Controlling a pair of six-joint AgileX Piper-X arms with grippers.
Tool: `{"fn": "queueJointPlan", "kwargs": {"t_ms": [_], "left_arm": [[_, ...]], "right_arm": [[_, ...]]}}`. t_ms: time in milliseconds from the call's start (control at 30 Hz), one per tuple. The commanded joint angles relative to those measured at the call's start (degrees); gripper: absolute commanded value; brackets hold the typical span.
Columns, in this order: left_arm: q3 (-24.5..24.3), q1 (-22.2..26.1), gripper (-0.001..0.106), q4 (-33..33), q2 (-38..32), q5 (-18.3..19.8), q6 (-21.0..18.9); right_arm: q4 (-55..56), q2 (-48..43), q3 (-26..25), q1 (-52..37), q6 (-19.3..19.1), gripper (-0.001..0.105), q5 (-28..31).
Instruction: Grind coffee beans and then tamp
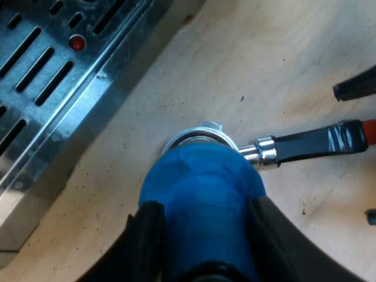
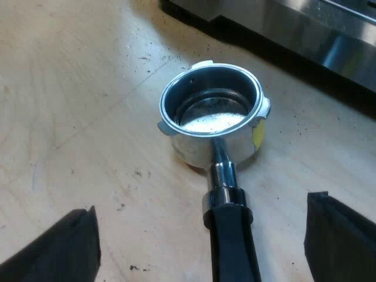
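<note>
1. Tamping looks to be the step in hand. The left fingers [image 1: 147, 247] are closed on the blue tamper [image 1: 200, 182], one on each flank, and hold it over the basket of the holder [image 1: 202, 136].
2. The holder lies loose on the surface [image 2: 70, 117], just beside the slotted drip tray [image 1: 47, 82] of the espresso machine [image 2: 305, 29]. Its mouth faces up, and its dark handle [image 1: 317, 141] runs away from the tray to the red end [image 1: 370, 126].
3. In the right wrist view nothing sits in the basket, so I judge the tamper is above the rim and not pressed in.
4. The basket floor gives a pale sheen. I cannot tell whether grounds lie there, so grinding may not be done.
5. The right fingers [image 2: 64, 247] are spread wide on either side of the handle, touching nothing and holding nothing.
6. The next move calls for the tamper to come down straight, centred and level. A tilt could catch the rim or tip the loose holder. The right fingers would probably have to close on the handle first to steady it.
7. The surface is pale wood, flecked with dark coffee crumbs around the holder and toward the machine. I can tell nothing of the room beyond.
</note>
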Motion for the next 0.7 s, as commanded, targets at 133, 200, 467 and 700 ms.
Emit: {"fn": "queueJointPlan", "kwargs": {"t_ms": [133, 200, 467, 700], "left_arm": [[-0.7, -0.3, 0.000, -0.2, 4.1, -0.1, 2.2], [-0.7, -0.3, 0.000, -0.2, 5.5, -0.1, 2.1], [-0.7, -0.3, 0.000, -2.3, 10.0, 3.7, 2.9], [-0.7, -0.3, 0.000, -4.1, 13.8, 5.1, 2.9]], "right_arm": [[-0.5, -0.4, 0.1, -0.2, -0.1, 0.072, -0.4], [-0.5, -0.4, 0.1, -0.2, -0.1, 0.072, -0.4], [-0.5, -0.4, 0.1, -0.2, -0.1, 0.072, -0.2], [-0.5, -0.4, 0.1, -0.2, -0.1, 0.072, -0.2]]}}
